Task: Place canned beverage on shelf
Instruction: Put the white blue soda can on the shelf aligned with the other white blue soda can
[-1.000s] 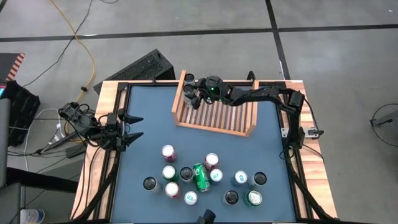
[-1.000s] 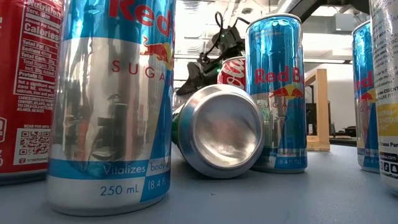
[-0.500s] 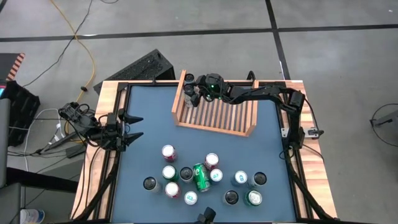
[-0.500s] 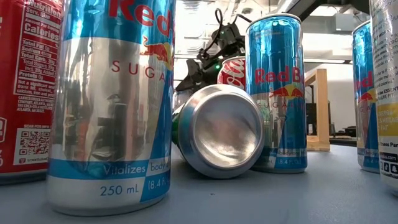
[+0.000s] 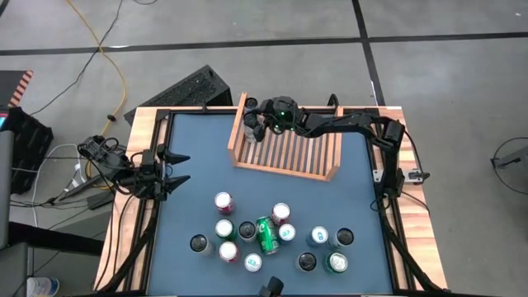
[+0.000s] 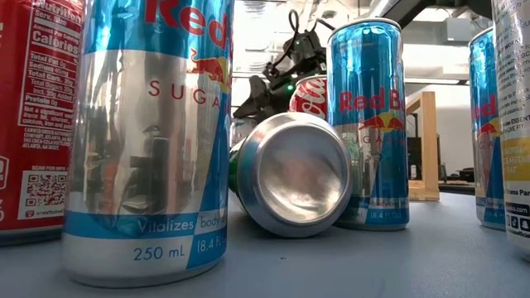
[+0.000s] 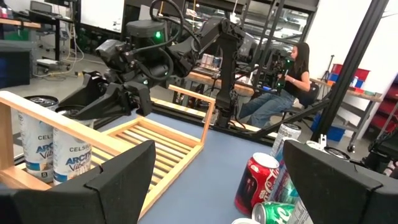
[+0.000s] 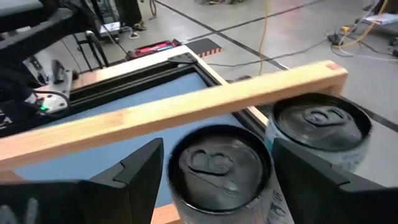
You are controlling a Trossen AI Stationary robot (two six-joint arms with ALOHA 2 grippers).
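Observation:
The shelf (image 5: 285, 171), a light wooden tray with a slatted base, stands at the table's far middle. Two white cans with black tops stand in its far left corner, one (image 8: 217, 165) nearer the tray's middle and one (image 8: 317, 124) beside it. They also show in the left wrist view (image 7: 68, 158). My right gripper (image 8: 217, 149) is open just above the first can, one finger on either side of its top. My left gripper (image 5: 183, 167) is open and empty at the table's left edge.
Several cans stand on the near half of the table, among them a red one (image 5: 223, 201). A green can (image 5: 266, 235) lies on its side there. The shelf's slats to the right of the two cans are bare (image 5: 305, 148). A person (image 7: 292, 81) sits in the room beyond.
My right gripper has risen a little and drawn slightly toward the table's far edge over the shelf's corner. The two cans have stayed upright where they were.

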